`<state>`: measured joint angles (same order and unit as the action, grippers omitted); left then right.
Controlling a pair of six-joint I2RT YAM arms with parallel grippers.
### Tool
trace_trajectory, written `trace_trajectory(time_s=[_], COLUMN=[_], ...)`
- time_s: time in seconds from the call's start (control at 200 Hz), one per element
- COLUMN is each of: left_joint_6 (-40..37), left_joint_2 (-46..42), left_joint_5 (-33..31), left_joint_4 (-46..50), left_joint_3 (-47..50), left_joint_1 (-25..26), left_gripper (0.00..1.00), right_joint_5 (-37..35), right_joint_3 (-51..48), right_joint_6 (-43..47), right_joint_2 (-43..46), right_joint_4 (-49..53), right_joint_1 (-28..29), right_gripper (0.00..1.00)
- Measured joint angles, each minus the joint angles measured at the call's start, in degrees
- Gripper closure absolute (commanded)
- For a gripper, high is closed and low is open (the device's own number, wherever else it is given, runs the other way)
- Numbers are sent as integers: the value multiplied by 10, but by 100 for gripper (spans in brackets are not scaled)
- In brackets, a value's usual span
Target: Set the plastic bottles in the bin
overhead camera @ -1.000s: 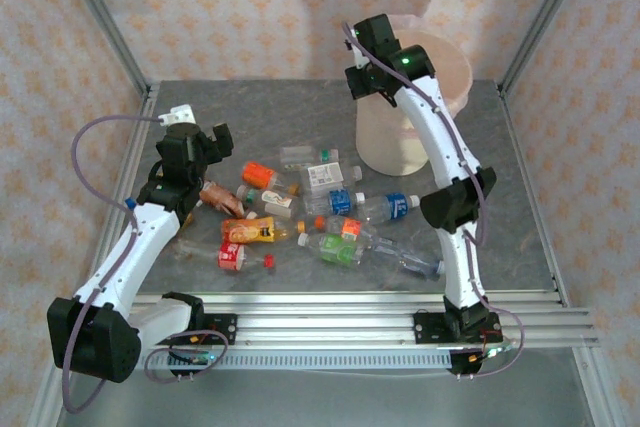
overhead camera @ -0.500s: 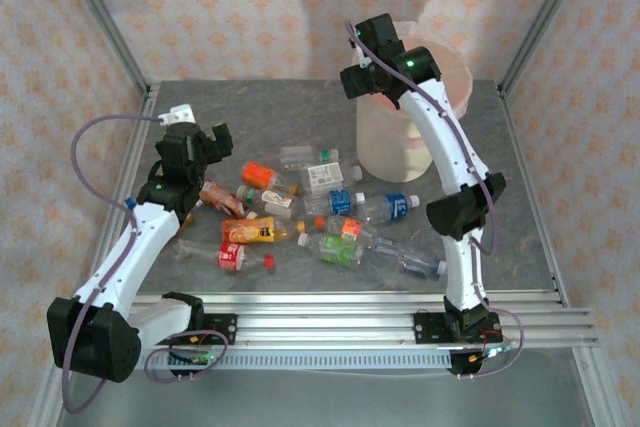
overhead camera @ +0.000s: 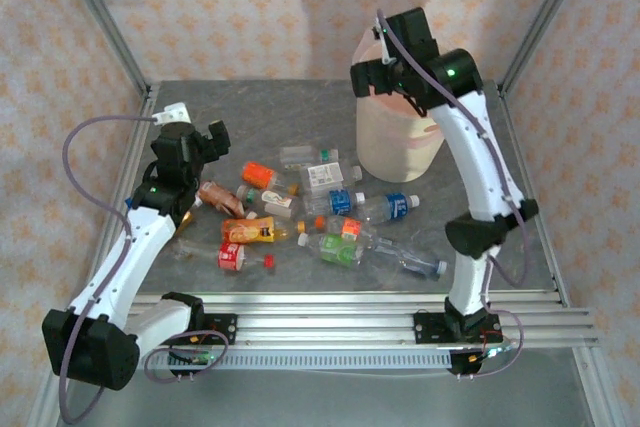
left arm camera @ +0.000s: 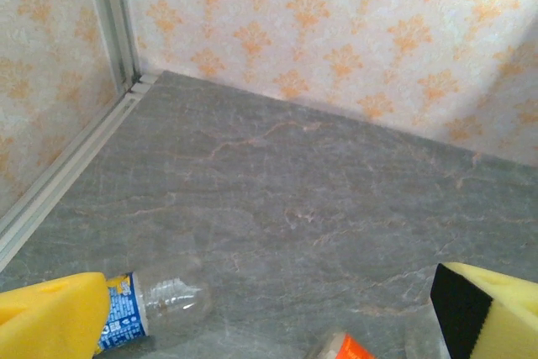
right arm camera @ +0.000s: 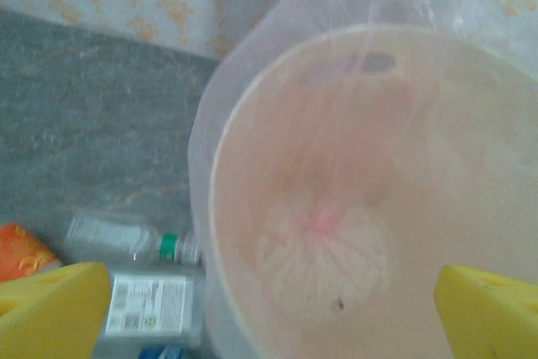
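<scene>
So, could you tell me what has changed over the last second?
The right gripper swung rightwards from beside the bin's left edge to above its mouth, and the arm's elbow moved out to the right; its jaws are open and empty. The left arm shifted slightly, and the open left gripper hardly moved. The bottles and the bin stayed put.

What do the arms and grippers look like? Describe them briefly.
The left arm and right arm have slim white links joined by chunky black joints. A green light glows on the right one. A loose purplish-grey cable loops along each. The left gripper and right gripper are black, with yellow foam pads. One left pad shows a black face.
</scene>
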<state>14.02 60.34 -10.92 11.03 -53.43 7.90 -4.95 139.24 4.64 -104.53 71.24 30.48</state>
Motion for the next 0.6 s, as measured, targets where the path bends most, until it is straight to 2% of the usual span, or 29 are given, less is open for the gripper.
trace_trajectory(time_s=[0.145, 0.365, 0.475, 0.601], left_joint_6=[12, 25, 29, 31], left_joint_2=[-19, -29, -38, -50], left_joint_5=[4, 24, 32, 32], left_joint_4=[1, 3, 4, 6], left_joint_3=[0, 0, 0, -1], left_joint_1=[0, 0, 0, 0], left_gripper=[0, 0, 0, 0], right_joint_5=[-22, -24, -13, -3], right_joint_3=[-226, -561, -667, -757], right_joint_6=[-52, -161, -208, -235], right_joint_2=[162, 420, 491, 510], right_joint_4=[-24, -49, -54, -57], right_joint_1=[34, 48, 57, 61], right_gripper=[1, 1, 1, 1])
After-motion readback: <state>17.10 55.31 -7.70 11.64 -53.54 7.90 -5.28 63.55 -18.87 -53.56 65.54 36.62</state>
